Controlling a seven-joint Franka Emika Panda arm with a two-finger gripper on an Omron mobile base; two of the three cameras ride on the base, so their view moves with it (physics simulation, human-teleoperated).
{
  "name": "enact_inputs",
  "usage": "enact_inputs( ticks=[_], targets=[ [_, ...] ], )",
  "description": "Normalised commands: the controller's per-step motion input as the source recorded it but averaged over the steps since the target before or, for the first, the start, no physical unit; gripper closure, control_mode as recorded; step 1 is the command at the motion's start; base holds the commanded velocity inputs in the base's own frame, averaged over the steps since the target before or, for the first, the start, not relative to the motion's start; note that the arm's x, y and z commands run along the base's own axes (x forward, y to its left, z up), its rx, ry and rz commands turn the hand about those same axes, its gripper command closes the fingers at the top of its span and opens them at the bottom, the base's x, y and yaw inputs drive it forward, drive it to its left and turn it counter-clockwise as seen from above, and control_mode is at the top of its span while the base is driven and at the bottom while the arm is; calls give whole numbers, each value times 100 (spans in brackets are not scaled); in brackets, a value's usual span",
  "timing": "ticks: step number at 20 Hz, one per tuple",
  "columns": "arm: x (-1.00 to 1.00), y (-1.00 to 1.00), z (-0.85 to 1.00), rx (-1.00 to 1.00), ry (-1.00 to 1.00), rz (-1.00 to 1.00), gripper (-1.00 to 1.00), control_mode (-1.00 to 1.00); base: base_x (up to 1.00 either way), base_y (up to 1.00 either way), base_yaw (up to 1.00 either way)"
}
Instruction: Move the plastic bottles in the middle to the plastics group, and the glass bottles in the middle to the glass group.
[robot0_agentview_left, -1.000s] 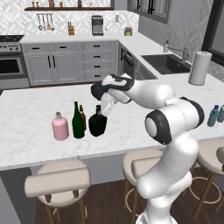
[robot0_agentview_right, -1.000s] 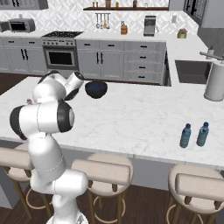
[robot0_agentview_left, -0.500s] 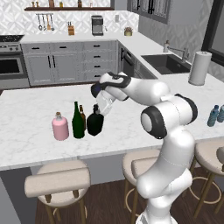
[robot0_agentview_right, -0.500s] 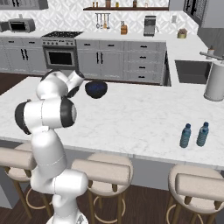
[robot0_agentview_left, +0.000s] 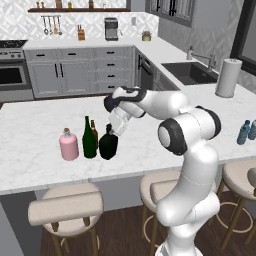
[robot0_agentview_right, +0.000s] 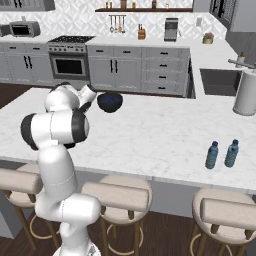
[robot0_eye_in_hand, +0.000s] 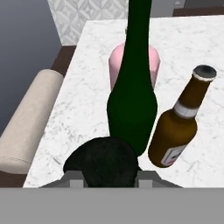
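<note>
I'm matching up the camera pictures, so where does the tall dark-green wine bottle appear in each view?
Left base view: the green wine bottle stands left of centre, just right of the pink bottle.
Right base view: hidden behind the arm.
Hand view: centre, in front of the pink bottle.
Shared landmark: the white marble counter.

Pink bottle (robot0_agentview_left: 69, 146), dk-green bottle (robot0_agentview_left: 89, 139), black bottle (robot0_agentview_left: 108, 144), brown bottle (robot0_eye_in_hand: 180, 122).
</note>
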Motion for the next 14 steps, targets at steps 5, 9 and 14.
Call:
enact_inputs(
  ticks=[5,9,14],
  targets=[
    [0,0,-27,-3,3,0,100,-100,0,0,0],
    [0,0,-3,-1,0,0,100,-100,0,0,0],
    [0,0,0,0,0,0,100,-100,0,0,0]
  ],
)
